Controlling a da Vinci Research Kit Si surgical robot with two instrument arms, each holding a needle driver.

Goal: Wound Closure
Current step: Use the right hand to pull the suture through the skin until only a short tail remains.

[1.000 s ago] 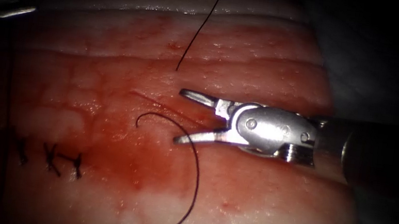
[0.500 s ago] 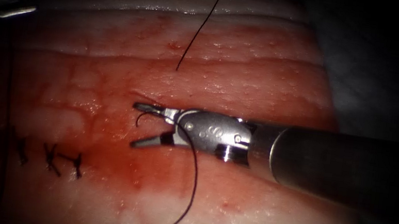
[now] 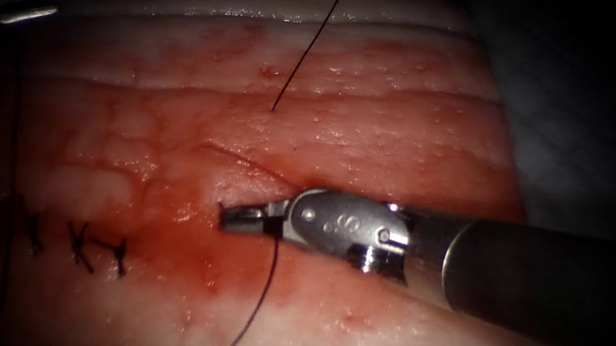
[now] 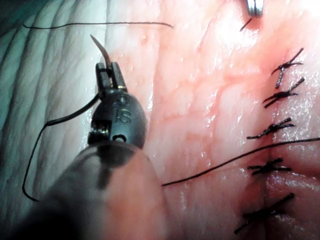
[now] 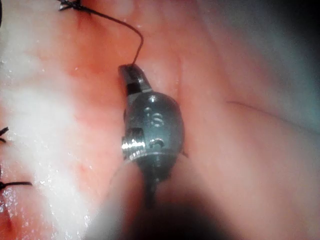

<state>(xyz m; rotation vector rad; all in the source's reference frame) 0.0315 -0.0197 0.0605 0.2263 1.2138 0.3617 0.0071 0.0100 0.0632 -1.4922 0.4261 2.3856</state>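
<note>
Since the picture one second earlier, the right tool had advanced along the cut toward the stitches, and its jaws, which stood wide apart then, were now closed. They were closed on the thread, which hung from the jaws and ran away from the cut toward the near edge of the tissue. In the right wrist view the same thread curved from the tips of the jaws to a stitch.

The left tool was well apart from the cut, over the pale part of the tissue. Its jaws were closed on the needle. A short pointed piece stood out beyond them, so the hold seemed near the pointed end, and the rest of the curve showed on the other side of the jaws. The needle was free and not in the tissue.

Red fluid lay on the tissue around the cut and beside the stitches.

By judgement, the step in hand was taking hold of the thread beside the cut. The next move would call for a firm hold and a gentle pull, so that the thread does not saw into the edges.

On the body of each tool there was a small stamped mark which read like "S"; more could not be read.
</note>
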